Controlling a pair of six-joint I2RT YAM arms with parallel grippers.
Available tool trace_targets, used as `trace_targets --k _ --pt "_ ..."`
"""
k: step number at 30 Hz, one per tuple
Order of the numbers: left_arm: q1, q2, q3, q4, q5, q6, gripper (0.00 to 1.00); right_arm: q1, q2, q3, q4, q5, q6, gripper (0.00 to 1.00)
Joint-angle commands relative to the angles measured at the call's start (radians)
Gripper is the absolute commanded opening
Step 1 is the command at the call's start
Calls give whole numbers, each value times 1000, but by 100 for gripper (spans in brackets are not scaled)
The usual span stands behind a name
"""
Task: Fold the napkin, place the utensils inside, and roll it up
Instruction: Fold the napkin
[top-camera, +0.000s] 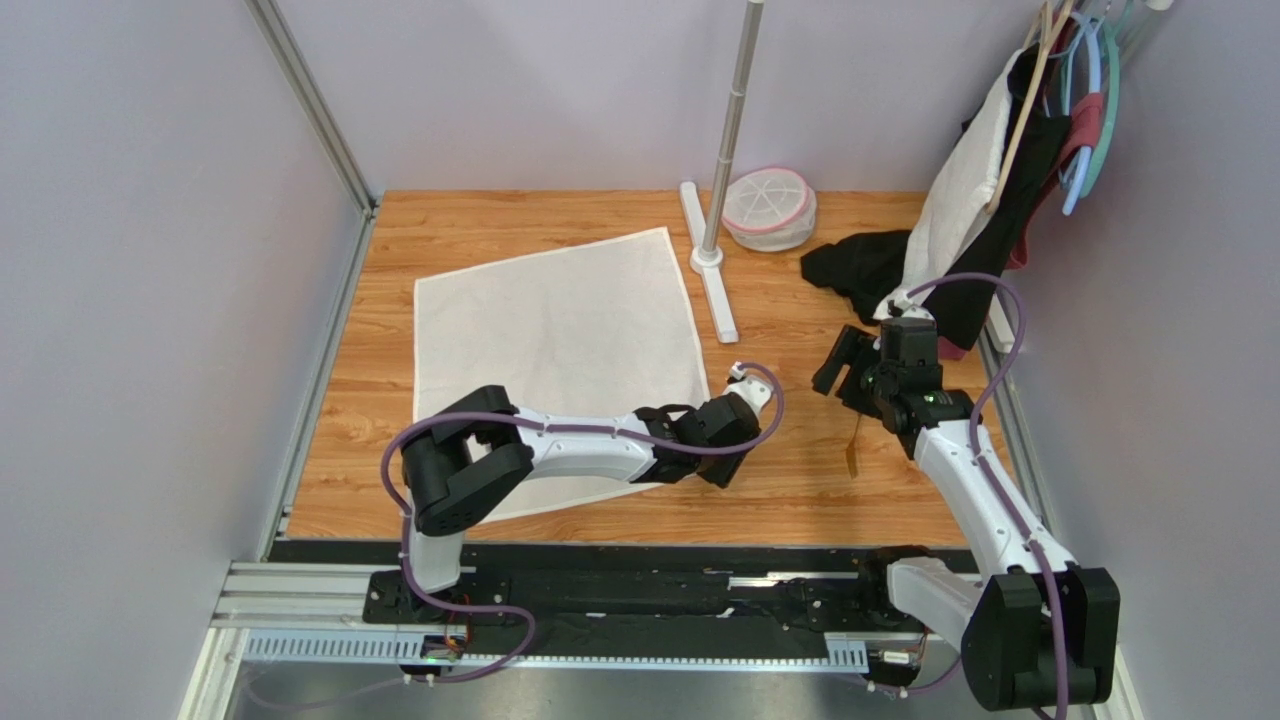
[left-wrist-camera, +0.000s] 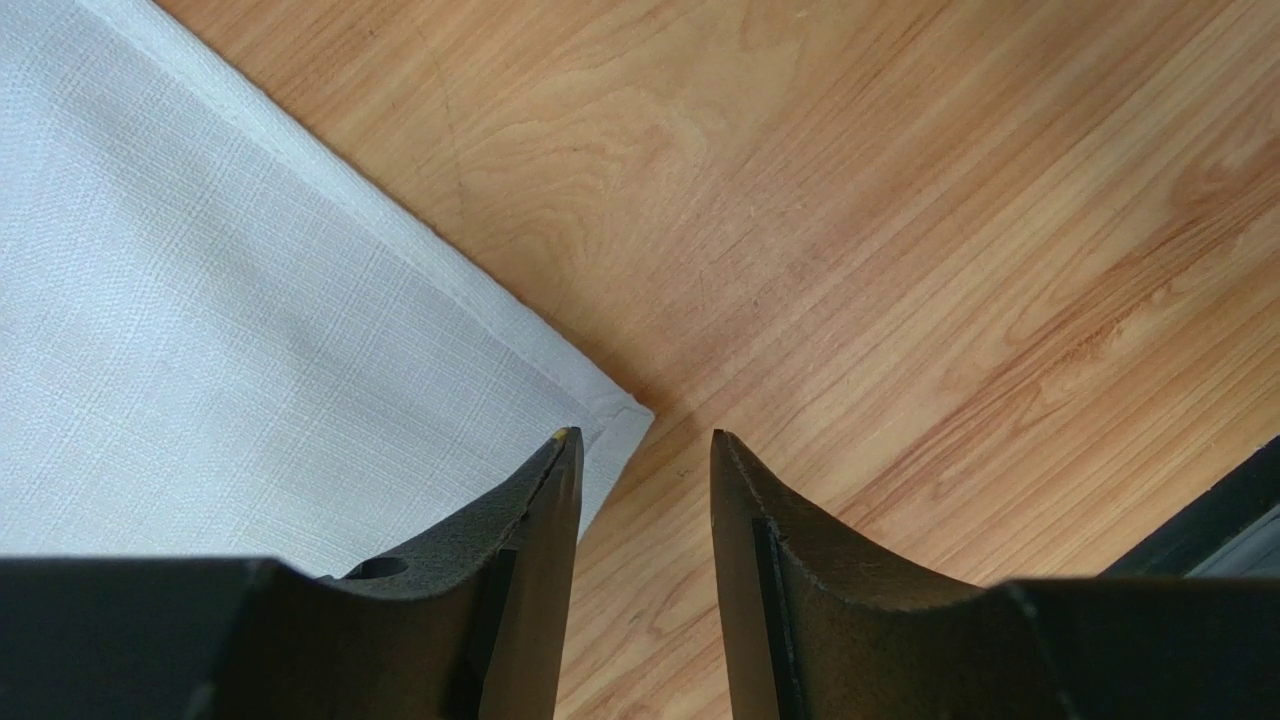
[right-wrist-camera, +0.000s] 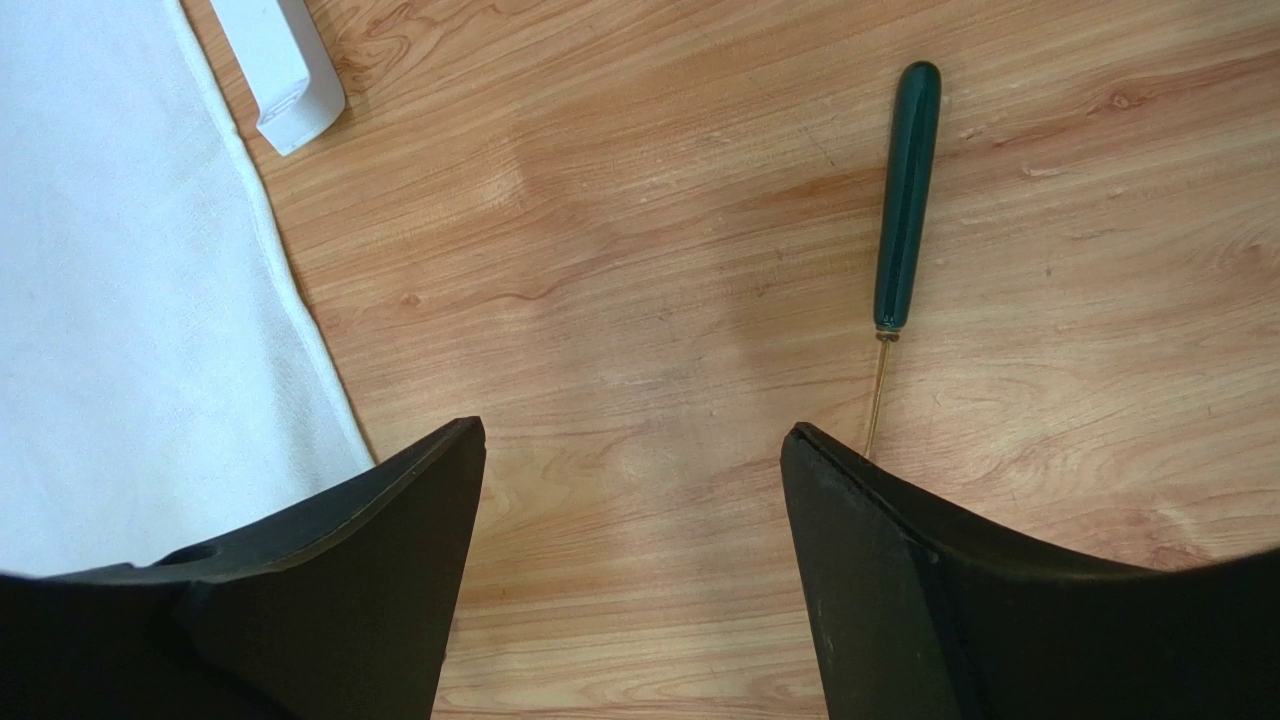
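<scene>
The cream-white napkin (top-camera: 556, 338) lies flat and unfolded on the wooden table. My left gripper (top-camera: 721, 447) is low at its near right corner. In the left wrist view the gripper (left-wrist-camera: 643, 443) is open, its left finger over the napkin's (left-wrist-camera: 226, 330) hem and the corner tip just ahead of the gap. My right gripper (top-camera: 845, 375) hovers to the right of the napkin, open wide and empty (right-wrist-camera: 631, 435). The knife (right-wrist-camera: 906, 195), with a dark green handle and thin gold stem, lies on the wood beside the right finger. It shows faintly in the top view (top-camera: 854, 444).
A white stand foot (top-camera: 709, 270) with a metal pole lies beside the napkin's far right corner, also in the right wrist view (right-wrist-camera: 280, 68). A round white-pink container (top-camera: 769, 207), a black cloth (top-camera: 860, 263) and garments on hangers (top-camera: 992, 150) sit at the back right.
</scene>
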Motion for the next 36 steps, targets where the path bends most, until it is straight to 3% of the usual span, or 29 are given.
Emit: trace_targets --k 1,13,16,23,26,31,36 --pt "-4 16 13 40 -16 -21 46 -6 -6 0 25 -22 -14 77" --pt "-3 82 45 -7 -42 -55 42 -8 -26 -3 19 -23 -17 77" --pt "-3 102 61 -44 -60 -77 34 -11 -32 -3 17 -26 -17 77" --pt "-1 91 65 -44 -53 -77 0 -12 -35 -6 17 -26 -20 77" --pt "18 36 82 -64 -27 -49 0 -11 -35 -4 14 -25 -22 77" --pt "219 -174 6 -87 117 -46 0 -11 -32 2 11 -26 -30 77" --pt "518 -249 47 -302 196 89 0 -12 -24 3 16 -35 -31 77"
